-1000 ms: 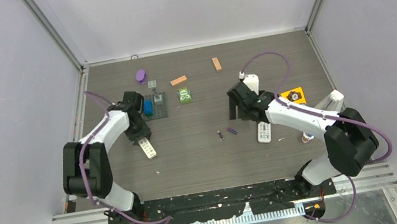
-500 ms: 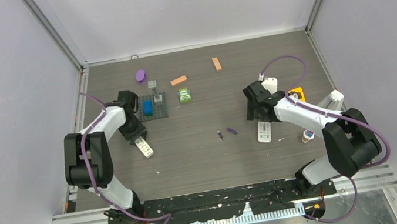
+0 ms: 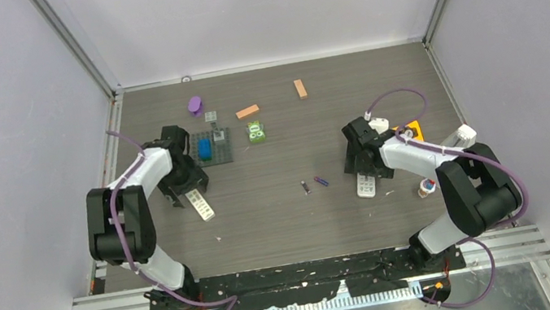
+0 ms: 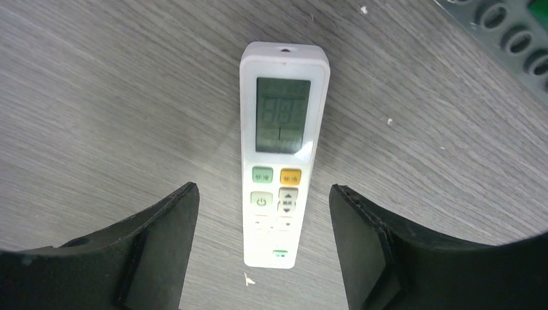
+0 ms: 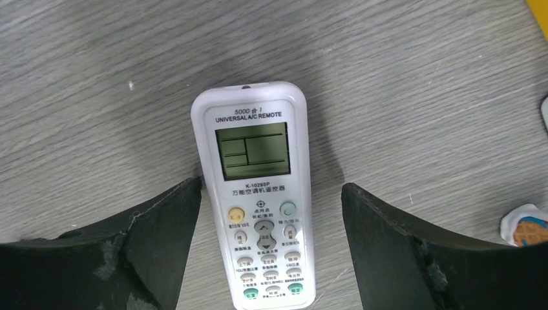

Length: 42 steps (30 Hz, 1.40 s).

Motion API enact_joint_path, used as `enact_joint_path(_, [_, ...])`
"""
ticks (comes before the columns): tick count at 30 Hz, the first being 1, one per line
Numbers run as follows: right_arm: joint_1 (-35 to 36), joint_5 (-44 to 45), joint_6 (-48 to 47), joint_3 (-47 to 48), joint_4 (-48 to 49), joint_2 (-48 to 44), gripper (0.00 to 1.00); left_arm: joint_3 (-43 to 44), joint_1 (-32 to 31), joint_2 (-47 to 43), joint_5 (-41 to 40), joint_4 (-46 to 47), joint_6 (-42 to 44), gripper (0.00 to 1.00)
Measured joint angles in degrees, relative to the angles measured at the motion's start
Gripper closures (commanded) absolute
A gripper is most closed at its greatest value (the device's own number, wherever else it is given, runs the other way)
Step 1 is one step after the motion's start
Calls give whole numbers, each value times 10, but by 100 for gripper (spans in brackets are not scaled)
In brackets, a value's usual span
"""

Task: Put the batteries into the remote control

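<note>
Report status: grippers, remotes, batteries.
Left gripper open astride slim white remote, buttons up. Right gripper open astride universal A/C remote, buttons up. Dark battery and purple battery loose mid-table, not loaded. Nothing blocking either remote.

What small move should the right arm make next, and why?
Probably ease the right gripper down and close on the white remote: its open jaws straddle it, and it lies face up, so it likely needs turning over for loading.

Grey wood-grain bench (image 3: 283, 228). White left remote (image 4: 278, 161): grey-green screen, green and orange buttons. White right remote (image 5: 255, 194): grey-green screen, yellow and teal buttons. Dark battery (image 3: 306, 187); purple battery (image 3: 322, 182) at its 3 o'clock.
</note>
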Motion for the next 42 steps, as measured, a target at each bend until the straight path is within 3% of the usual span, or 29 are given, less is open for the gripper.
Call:
enact_joint_path(6, [-2, -15, 10, -7, 24, 2, 29, 0, 0, -68, 2, -14, -10, 20])
enact_joint_path(10, [-2, -25, 12, -12, 42, 2, 68, -2, 0, -133, 12, -20, -10, 18])
enact_joint_path(14, [-2, -29, 3, -13, 49, 0, 80, -22, 0, -194, 34, -21, -5, 16])
enact_joint_path(22, [21, -81, -32, -7, 41, -43, 81, -95, 1, -267, 138, -4, 28, 16])
enact_joint_path(26, [63, -165, -42, 28, 61, -104, 81, -160, 1, -339, 250, 59, 33, 16])
enact_joint_path(34, [127, -390, 75, 90, 272, -162, 80, -225, -12, -510, 518, 345, -46, 10])
enact_joint_path(42, [206, -528, 200, 184, 488, -119, 76, -226, -19, -551, 592, 643, -223, 7])
